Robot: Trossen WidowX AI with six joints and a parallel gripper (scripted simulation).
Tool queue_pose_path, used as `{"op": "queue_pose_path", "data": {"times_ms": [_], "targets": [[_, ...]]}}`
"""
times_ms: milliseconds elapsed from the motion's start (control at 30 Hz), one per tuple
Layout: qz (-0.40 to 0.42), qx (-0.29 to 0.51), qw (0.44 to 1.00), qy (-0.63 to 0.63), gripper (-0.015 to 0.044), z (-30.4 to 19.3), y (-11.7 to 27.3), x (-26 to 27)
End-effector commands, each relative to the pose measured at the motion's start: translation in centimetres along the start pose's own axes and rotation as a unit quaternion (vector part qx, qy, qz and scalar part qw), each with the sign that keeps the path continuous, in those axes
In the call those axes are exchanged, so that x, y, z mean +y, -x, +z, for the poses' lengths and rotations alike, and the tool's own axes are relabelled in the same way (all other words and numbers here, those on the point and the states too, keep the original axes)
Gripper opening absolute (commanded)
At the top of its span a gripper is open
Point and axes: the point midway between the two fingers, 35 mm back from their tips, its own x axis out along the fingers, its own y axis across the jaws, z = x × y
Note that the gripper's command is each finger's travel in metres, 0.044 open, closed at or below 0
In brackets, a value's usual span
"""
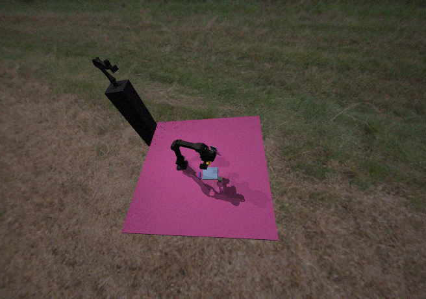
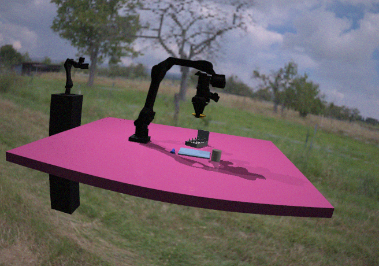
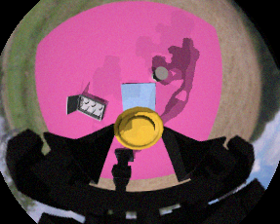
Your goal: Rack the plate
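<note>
Close in, wrist view: fingers clamped on the yellow plate (image 3: 139, 128), held flat, well above the table (image 2: 108, 163). Below it, a pale blue mat (image 3: 138, 96). Dish rack (image 3: 88, 104) off to one side, apart from the mat. Farther out, a grey cup (image 3: 160, 73) just past the mat's corner.

The end effector (image 3: 140, 147) grips a yellow plate (image 3: 139, 128) above the light-blue mat (image 3: 138, 94), dish rack (image 3: 87, 104) leftward.

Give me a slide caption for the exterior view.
Gripper holds the yellow plate high above the pink table, dish rack below.
</note>
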Motion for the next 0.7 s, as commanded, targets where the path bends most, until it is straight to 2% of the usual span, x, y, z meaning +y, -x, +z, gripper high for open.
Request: {"op": "queue_pose_path", "data": {"times_ms": [0, 233, 667], "targets": [[0.002, 0.0, 0.998, -0.061, 0.0, -1.2, 0.2, 4.5], [0.004, 0.002, 0.987, -0.163, 0.0, -4.0, 0.1, 10.1], [0.02, -0.001, 0.986, -0.166, 0.0, -3.7, -0.6, 10.8]]}}
